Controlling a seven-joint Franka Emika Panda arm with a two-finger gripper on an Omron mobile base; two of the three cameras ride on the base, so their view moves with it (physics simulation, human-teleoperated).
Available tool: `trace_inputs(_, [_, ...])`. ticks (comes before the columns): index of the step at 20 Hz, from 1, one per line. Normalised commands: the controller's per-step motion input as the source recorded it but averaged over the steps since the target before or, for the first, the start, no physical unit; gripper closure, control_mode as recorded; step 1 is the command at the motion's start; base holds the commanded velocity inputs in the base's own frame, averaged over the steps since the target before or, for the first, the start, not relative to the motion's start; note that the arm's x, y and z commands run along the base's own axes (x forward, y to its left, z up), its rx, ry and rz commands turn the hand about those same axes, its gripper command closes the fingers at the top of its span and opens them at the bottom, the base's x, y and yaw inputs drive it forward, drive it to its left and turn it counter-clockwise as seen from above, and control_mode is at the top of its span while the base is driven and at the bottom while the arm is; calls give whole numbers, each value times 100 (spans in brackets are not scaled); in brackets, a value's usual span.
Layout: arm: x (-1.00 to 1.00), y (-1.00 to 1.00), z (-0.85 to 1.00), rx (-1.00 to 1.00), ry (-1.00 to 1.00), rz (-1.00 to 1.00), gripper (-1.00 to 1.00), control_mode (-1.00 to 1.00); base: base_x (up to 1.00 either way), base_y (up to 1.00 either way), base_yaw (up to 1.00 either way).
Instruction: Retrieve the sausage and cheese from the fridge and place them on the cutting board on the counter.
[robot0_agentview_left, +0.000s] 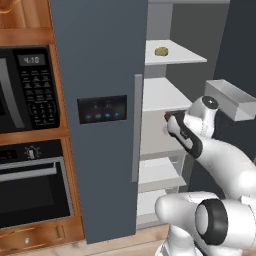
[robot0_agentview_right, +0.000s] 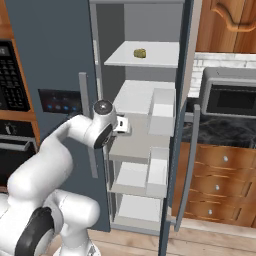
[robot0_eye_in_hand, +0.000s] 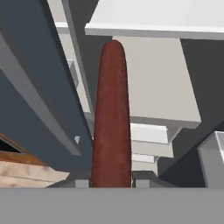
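Inside, the tall dark blue-grey fridge (robot0_agentview_left: 100, 65) stood with its right door open, white shelves showing. The two-finger gripper (robot0_eye_in_hand: 111, 183) at mid-shelf height clamped the slender red-brown sausage (robot0_eye_in_hand: 112, 118), apparently clear of the shelves. The small yellowish-olive cheese lump (robot0_agentview_right: 139, 53) sat on the top shelf.

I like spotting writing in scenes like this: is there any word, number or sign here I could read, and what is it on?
"4:10", roughly: microwave clock display, blurry.
Microwave keypad: white marks too small to read.
Fridge panel: blue lights, no legible text.
Oven display: unreadable.
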Motion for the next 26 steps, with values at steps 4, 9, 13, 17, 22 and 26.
trace_inputs(4, [-74, 18, 21, 0, 0, -10, 100, -100, 0, 0, 0])
trace_inputs(9, [-70, 14, 24, 0, 0, -14, 100, -100, 0, 0, 0])
trace_inputs(13, [-80, 8, 21, 0, 0, -8, 100, -100, 0, 0, 0])
trace_inputs(17, [-68, 8, 24, 0, 0, -5, 100, -100, 0, 0, 0])
trace_inputs(22, [-50, 14, 10, 1, -10, -1, 100, -100, 0, 0, 0])
trace_inputs(26, [-6, 2, 0, 0, 0, 0, 100, -100, 0, 0, 0])
